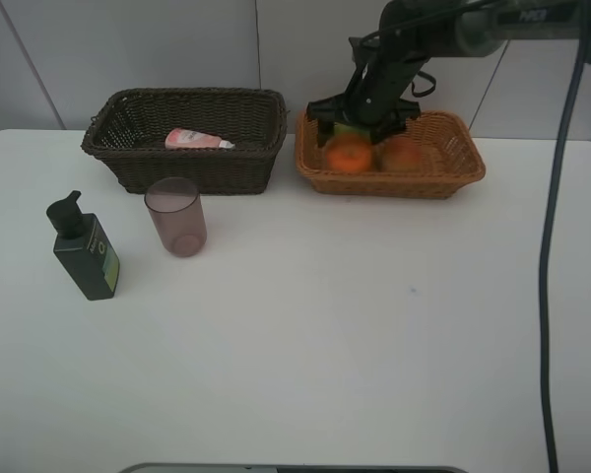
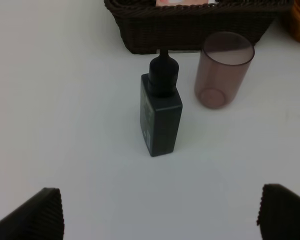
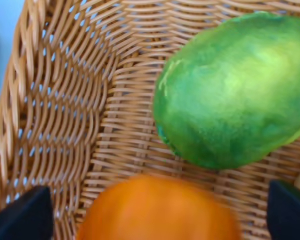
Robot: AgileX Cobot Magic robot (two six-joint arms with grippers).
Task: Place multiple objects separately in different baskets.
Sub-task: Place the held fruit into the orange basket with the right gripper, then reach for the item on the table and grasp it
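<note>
In the light basket [image 1: 404, 183] lie three fruits: one orange [image 1: 349, 153], one red-yellow fruit [image 1: 402, 153] and one green fruit [image 3: 235, 90], its long axis flat on the weave. The right gripper [image 1: 362, 116] hangs over them, jaws wide, holding nothing. The dark basket [image 1: 187, 172] holds one pink bottle [image 1: 197, 140], lying lengthwise. One pump bottle [image 1: 87, 251] and one cup [image 1: 176, 217] stand upright on the table [image 1: 325, 345]. The left gripper [image 2: 160, 215] is wide and empty.

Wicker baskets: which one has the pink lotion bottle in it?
The dark brown, deeper wicker basket; the light orange-tan wicker basket holds only fruit.
</note>
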